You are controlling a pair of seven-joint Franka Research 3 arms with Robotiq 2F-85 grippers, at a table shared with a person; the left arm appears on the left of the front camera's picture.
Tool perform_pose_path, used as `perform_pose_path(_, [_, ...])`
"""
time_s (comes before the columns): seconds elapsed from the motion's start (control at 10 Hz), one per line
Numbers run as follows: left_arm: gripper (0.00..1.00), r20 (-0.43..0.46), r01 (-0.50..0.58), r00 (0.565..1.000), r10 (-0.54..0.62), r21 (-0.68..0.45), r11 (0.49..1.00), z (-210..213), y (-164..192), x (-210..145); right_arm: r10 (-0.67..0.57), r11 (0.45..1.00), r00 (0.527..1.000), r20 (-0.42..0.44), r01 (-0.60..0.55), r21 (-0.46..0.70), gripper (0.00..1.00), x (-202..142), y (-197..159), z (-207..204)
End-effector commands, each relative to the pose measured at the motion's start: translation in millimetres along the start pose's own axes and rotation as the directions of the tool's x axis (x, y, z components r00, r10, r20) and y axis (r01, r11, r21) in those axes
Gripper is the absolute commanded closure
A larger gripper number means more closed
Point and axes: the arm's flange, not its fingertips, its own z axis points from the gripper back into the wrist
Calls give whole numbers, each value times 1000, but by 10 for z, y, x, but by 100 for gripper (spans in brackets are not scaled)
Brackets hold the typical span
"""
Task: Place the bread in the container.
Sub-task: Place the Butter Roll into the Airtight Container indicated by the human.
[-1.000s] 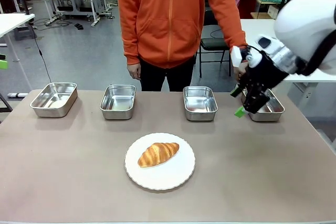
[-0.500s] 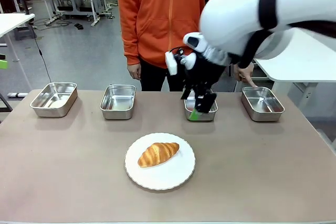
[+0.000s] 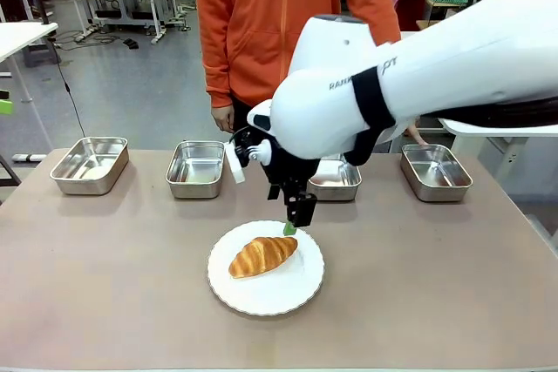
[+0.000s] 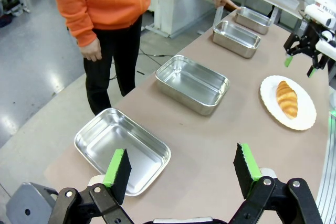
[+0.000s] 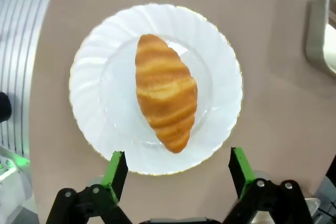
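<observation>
**Front view.** The right arm reaches from the tabletop's right side across its middle, with the wrist bent downward. The right gripper point(image 3: 295, 219) points down just above the far rim of the white plate point(image 3: 288, 292). The bread point(image 3: 262, 255) lies on this plate, near the middle of the tabletop's near edge. Four steel trays line the far edge. The container point(image 3: 436, 172) is the tray nearest the far right corner, and a person's hand point(image 3: 417, 137) is at its far rim.

**Left wrist view.** The left gripper point(image 4: 181, 163) hovers over the tabletop's left end, jaws open and empty, beside the leftmost tray point(image 4: 121, 148). Farther along the tabletop, the bread point(image 4: 287, 99) rests on the plate point(image 4: 304, 121).

**Right wrist view.** The right gripper point(image 5: 176, 161) looks straight down. Its jaws stand wide apart and hold nothing, with the fingertips over the plate's point(image 5: 89, 82) rim. The bread point(image 5: 165, 90) lies at the plate's centre, clear of both fingers.
</observation>
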Motion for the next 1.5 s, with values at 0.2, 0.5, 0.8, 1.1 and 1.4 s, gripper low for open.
perform_pose_path(0.2, [0,12,14,1000,-14,-4,1000,19,-12,1,0,1000,1000,0,0,0,0,0,0,0])
perform_pose_path(0.5, [0,12,14,1000,-14,-4,1000,19,-12,1,-6,1000,1000,-4,6,7,0,36,8,-49])
perform_pose_path(0.8, [0,12,14,1000,-14,-4,1000,19,-12,1,-40,998,989,-145,45,33,0,381,54,-325])
perform_pose_path(1.1, [0,12,14,1000,-14,-4,1000,19,-12,1,-24,1000,977,-214,28,12,0,586,56,-518])
perform_pose_path(1.4, [0,12,14,1000,-14,-4,1000,19,-12,1,11,1000,971,-239,-7,18,0,692,1,-648])
